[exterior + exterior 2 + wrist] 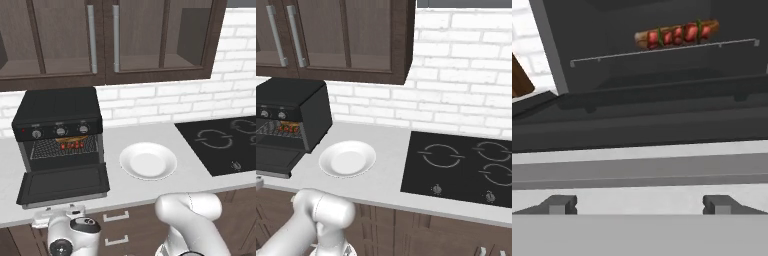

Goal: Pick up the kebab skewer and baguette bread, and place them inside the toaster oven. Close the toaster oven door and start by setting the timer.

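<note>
i am holding my gripper wide and empty below the toaster oven door, which is lying open. the kebab skewer and baguette bread are resting together on the rack inside the toaster oven, so i judge closing comes next.

I log the toaster oven as black with silver-ringed knobs. The kebab skewer shows red chunks with green flecks, against the orange-brown baguette bread. Plate white; bench pale grey; wall white brick; cabinets dark brown.
</note>
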You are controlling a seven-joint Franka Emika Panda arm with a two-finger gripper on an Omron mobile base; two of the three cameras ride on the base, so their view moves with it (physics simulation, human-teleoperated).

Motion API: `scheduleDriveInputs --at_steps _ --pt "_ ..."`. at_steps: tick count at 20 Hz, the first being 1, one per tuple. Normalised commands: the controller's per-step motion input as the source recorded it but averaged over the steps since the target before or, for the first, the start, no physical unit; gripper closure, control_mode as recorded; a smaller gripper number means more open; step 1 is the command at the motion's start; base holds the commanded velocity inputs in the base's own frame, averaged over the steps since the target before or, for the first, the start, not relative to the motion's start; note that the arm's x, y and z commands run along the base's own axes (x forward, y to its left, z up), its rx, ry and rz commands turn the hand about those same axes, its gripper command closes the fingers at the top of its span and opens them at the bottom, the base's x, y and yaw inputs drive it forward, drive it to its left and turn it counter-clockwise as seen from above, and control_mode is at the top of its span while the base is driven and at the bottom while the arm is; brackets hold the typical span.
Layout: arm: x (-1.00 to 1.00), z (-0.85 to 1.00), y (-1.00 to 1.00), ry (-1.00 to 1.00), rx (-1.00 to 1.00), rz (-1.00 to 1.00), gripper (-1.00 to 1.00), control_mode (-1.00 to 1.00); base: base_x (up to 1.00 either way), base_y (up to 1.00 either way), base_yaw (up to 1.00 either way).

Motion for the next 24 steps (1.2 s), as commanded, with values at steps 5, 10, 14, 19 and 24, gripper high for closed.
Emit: scheduleDriveInputs --at_steps 5,10,14,19,24 --pt "0.16 -0.22 0.00 0.07 0.00 0.00 -1.00 -1.00 0.00 0.00 0.00" --pt "0.00 -0.27 0.00 0.00 0.00 0.00 -1.00 -1.00 0.00 0.00 0.00" --pt "0.00 -0.16 0.00 0.00 -0.01 0.01 -1.00 -1.00 0.00 0.00 0.00" --pt "0.12 -0.02 0.00 0.00 0.00 0.00 -1.00 -1.00 0.00 0.00 0.00" --pt "0.31 0.00 0.00 -0.01 0.00 0.01 -1.00 -1.00 0.00 0.00 0.00"
